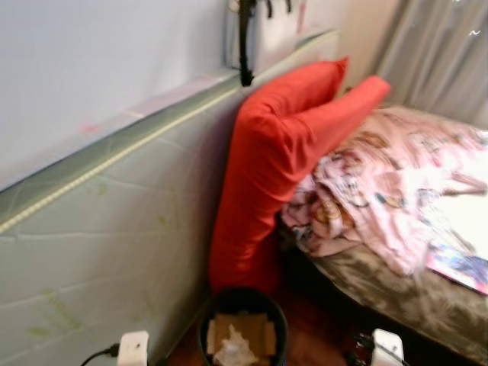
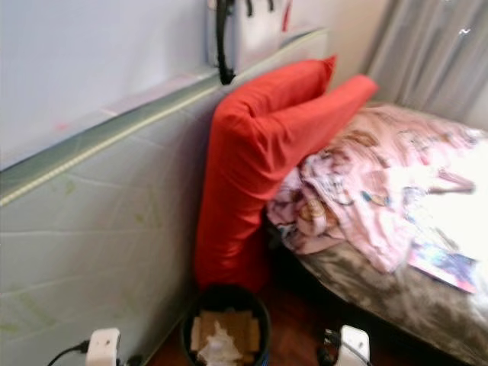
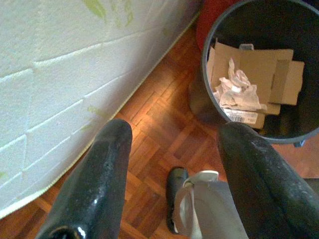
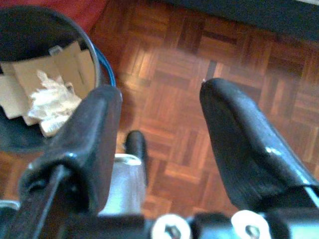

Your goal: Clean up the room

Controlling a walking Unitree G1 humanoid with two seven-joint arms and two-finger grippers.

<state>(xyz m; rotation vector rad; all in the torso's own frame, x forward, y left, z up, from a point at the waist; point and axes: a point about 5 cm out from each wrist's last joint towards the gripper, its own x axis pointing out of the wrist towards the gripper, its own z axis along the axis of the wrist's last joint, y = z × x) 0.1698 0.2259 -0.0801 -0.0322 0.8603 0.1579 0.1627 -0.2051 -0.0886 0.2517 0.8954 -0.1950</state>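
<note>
Both grippers hang spread wide with nothing in them, left gripper (image 3: 172, 164) and right gripper (image 4: 159, 134) over the parquet, the bin (image 1: 242, 299) between them already holding cardboard. Rumpled blanket (image 1: 396, 191) beyond looks untouched, so plenty left I'd say.

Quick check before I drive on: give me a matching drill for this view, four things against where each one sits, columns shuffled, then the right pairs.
Things:
1. red cushion
2. pink blanket
3. black bin
4. magazine

Places:
A. on the parquet floor, cardboard and crumpled paper inside
B. bunched on top of the bed
C. standing between the upright mattress and the bed
D. flat near the bed's edge, on the robot's right

Pairs: 1-C, 2-B, 3-A, 4-D
</note>
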